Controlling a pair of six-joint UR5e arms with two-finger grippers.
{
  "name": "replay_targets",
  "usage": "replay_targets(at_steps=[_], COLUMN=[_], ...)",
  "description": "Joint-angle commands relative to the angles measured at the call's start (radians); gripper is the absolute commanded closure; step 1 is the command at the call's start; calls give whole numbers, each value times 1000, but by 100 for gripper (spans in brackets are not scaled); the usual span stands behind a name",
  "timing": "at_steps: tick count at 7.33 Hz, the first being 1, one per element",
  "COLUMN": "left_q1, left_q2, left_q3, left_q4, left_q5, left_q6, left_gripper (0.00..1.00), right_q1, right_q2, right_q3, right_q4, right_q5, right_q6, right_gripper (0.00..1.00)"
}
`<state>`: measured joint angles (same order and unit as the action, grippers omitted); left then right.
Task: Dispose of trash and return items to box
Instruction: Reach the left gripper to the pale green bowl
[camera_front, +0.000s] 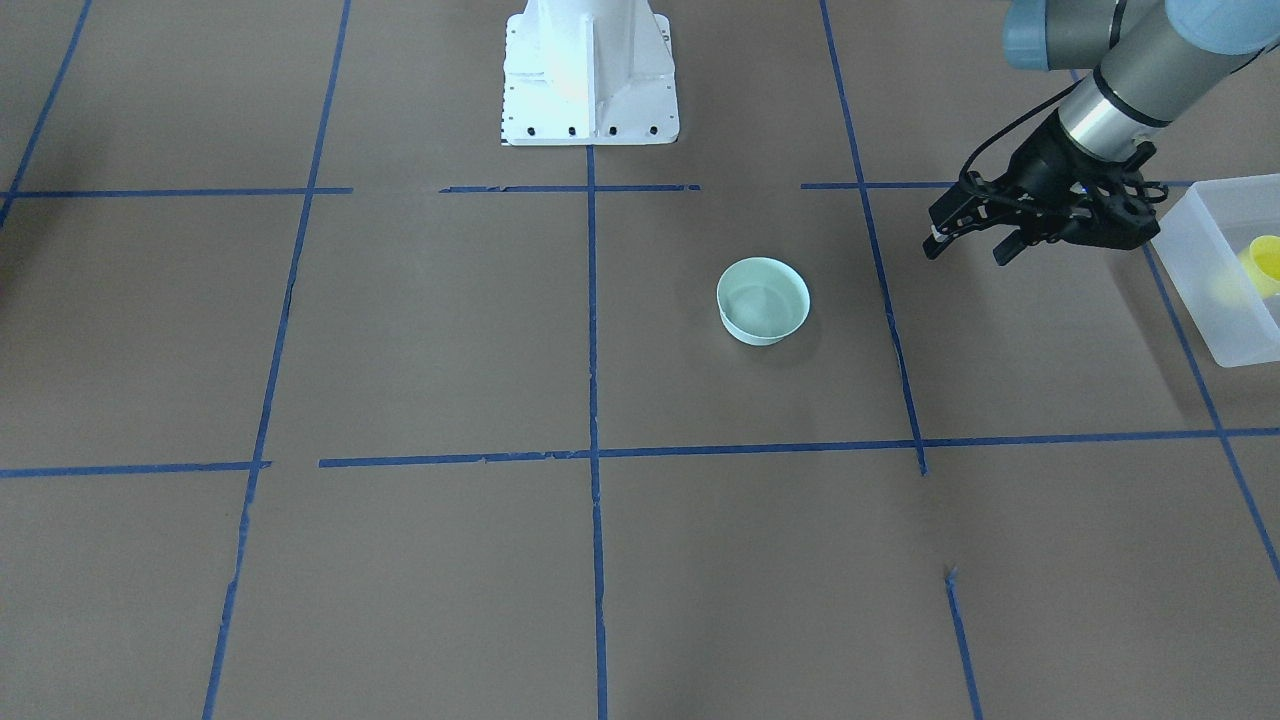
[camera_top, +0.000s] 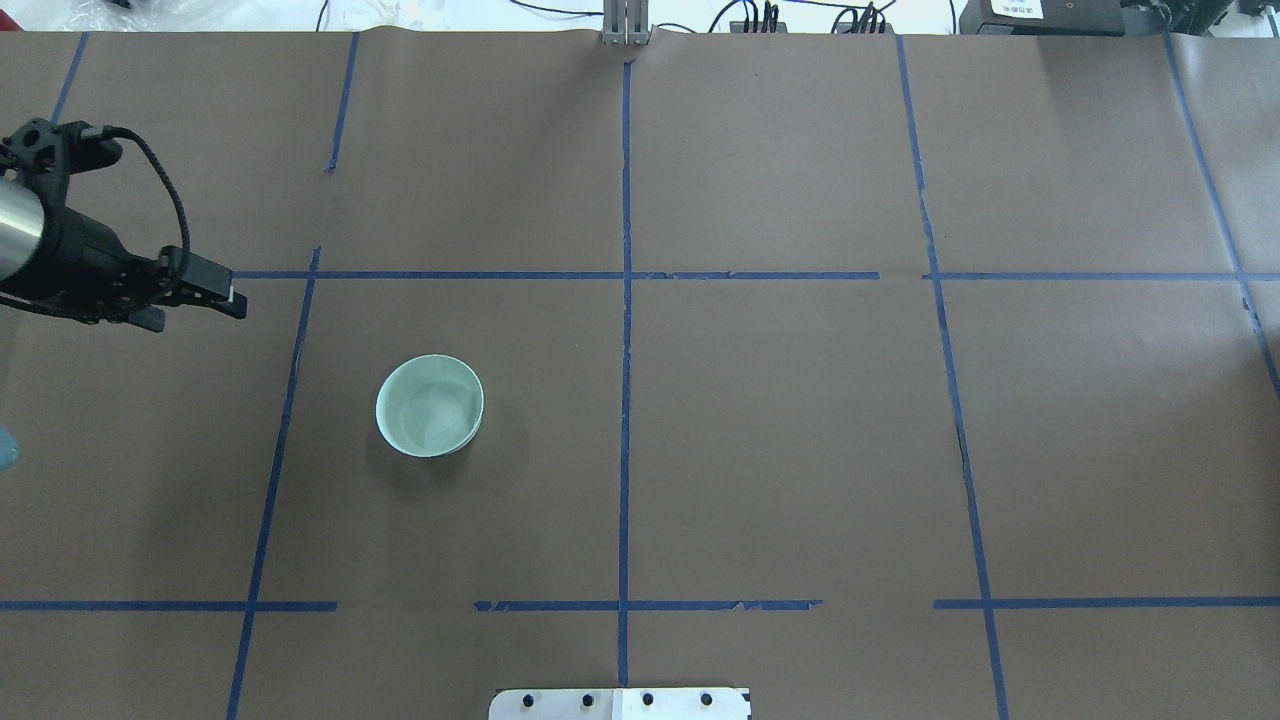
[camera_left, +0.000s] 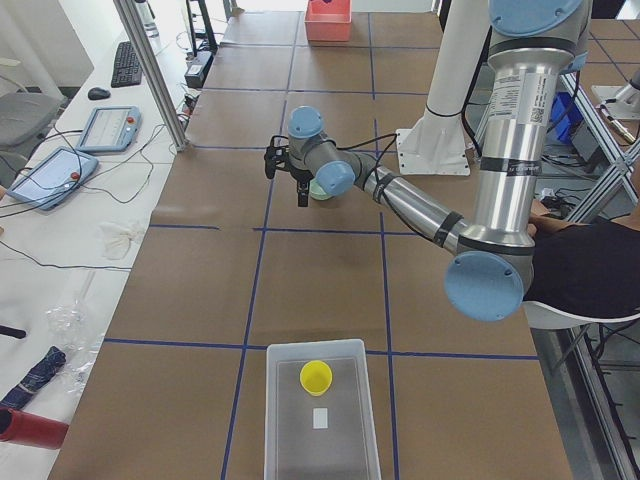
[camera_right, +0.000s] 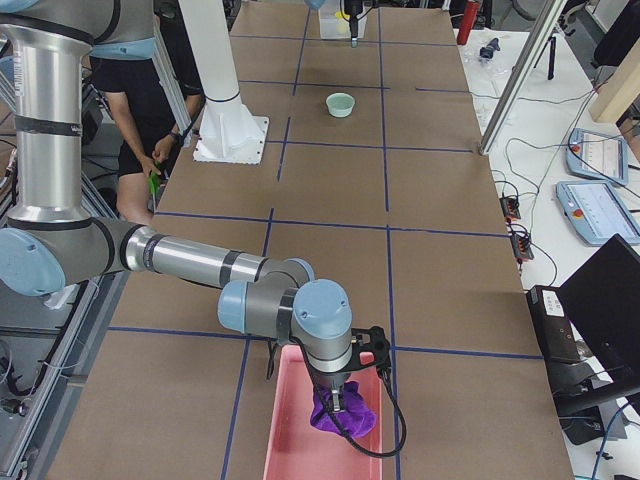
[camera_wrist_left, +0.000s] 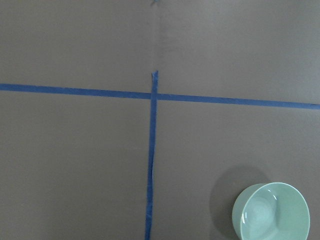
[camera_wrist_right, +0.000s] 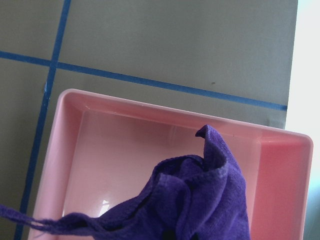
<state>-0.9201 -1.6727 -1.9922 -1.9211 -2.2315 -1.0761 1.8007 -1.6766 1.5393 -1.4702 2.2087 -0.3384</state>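
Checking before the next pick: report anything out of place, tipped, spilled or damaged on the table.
Nothing looks spilled or damaged. Only the mint bowl is out of place: it stands upright and empty on the table, while the yellow cup already sits in the box.

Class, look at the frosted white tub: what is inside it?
The tub holds a yellow cup, and a small white patch shows on its floor. Its nearest end runs out of frame, so that part is unseen.
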Motion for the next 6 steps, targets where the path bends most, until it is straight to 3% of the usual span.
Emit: replay_targets(at_steps=[1, 3, 4, 5, 6], left_q1=[123, 197, 280, 352, 360], left_q2=[-68, -79, -117, -146, -183], left_q3=[0, -6, 9, 67, 129], left_q4=[-13, -13, -7, -4, -4], left_q5=[107, 145, 215, 304, 340], left_q6=[-141, -213, -285, -321, -329], left_gripper=[0, 0, 0, 0, 0], right_q1=[0, -1, -4, -4, -21], right_q2=[-21, -44, -48, -52, -48], right_q3=[-19, 30, 65, 105, 116], right_q4=[10, 11, 13, 10, 13], right_q5=[110, 117, 120, 123, 134], right_q6=[7, 12, 13, 19, 139], right_gripper=[0, 0, 0, 0, 0])
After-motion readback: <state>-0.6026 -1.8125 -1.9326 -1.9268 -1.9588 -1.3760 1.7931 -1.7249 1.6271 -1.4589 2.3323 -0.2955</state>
